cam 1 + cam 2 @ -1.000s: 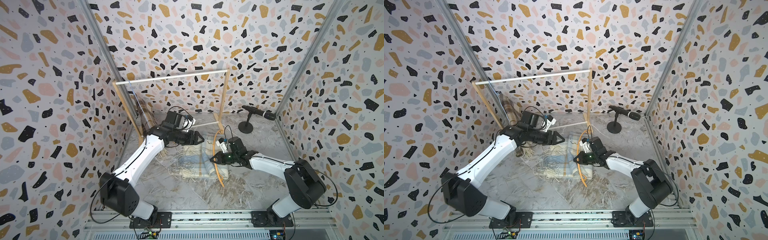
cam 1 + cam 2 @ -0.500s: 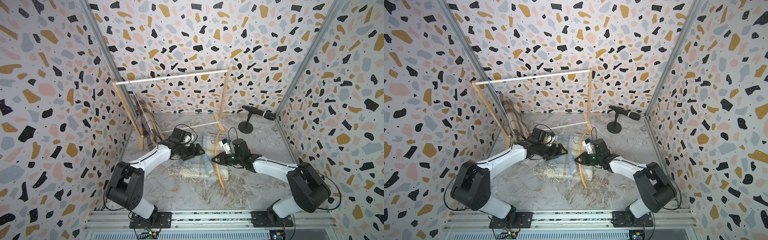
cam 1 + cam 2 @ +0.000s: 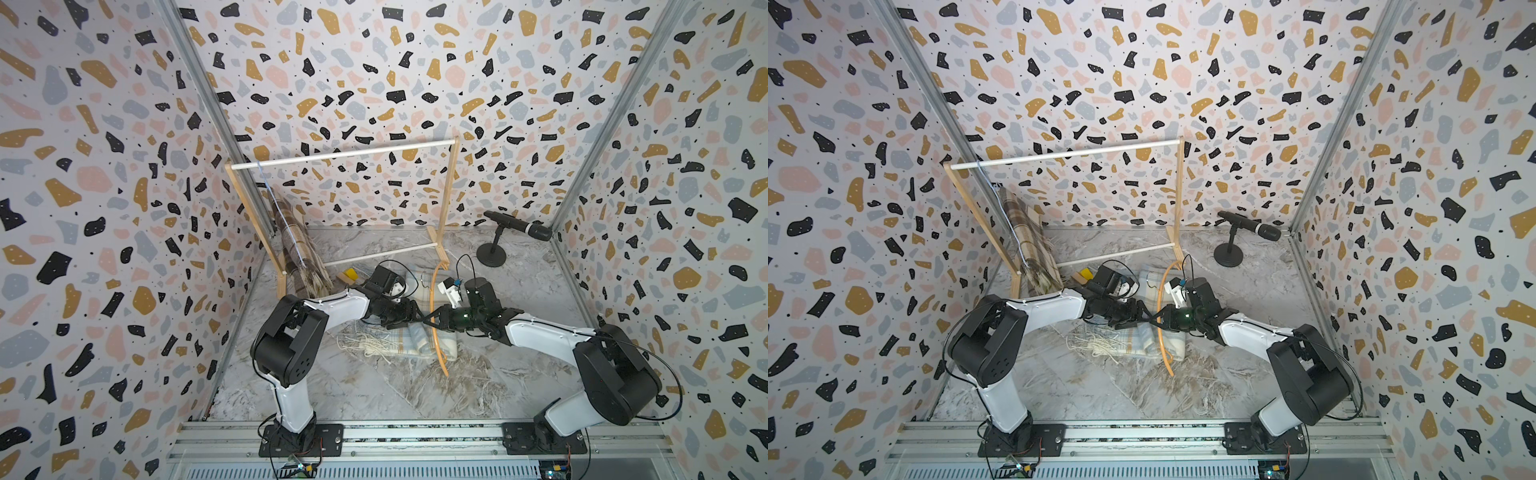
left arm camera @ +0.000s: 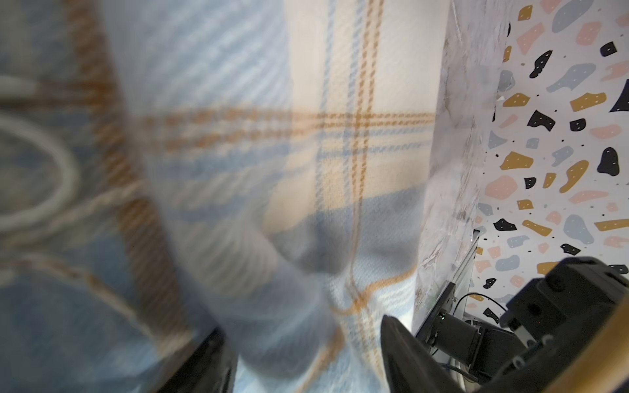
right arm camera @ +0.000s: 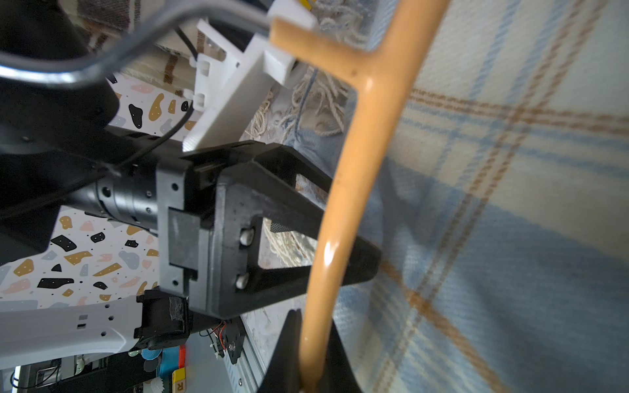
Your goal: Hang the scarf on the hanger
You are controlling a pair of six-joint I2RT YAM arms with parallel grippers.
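Right hand (image 3: 432, 321) shut tight on the orange hanger (image 3: 441, 359); left hand (image 3: 417, 318) jaws partway apart, astride a fold of the scarf (image 3: 422, 347).
Scarf: pale blue-and-cream plaid, folded on the worktop (image 3: 395, 399) at centre of both top views, hanger across it, fringe (image 3: 361, 344) spilling toward frame left. Judged soft, light, limp; likely to sag and slide on smooth wood, so take a raised fold near mid-length, never the fringe. Hanger looks stiff and light. Left wrist view blurred at close range: cannot tell whether the pads (image 4: 405, 360) press cloth yet, nor how many layers sit between them. Hanger's metal hook clear in right wrist view. Beyond, upper left: wooden rack (image 3: 340, 154) carrying a brown checked scarf (image 3: 297, 249); microphone (image 3: 519, 226) at right.
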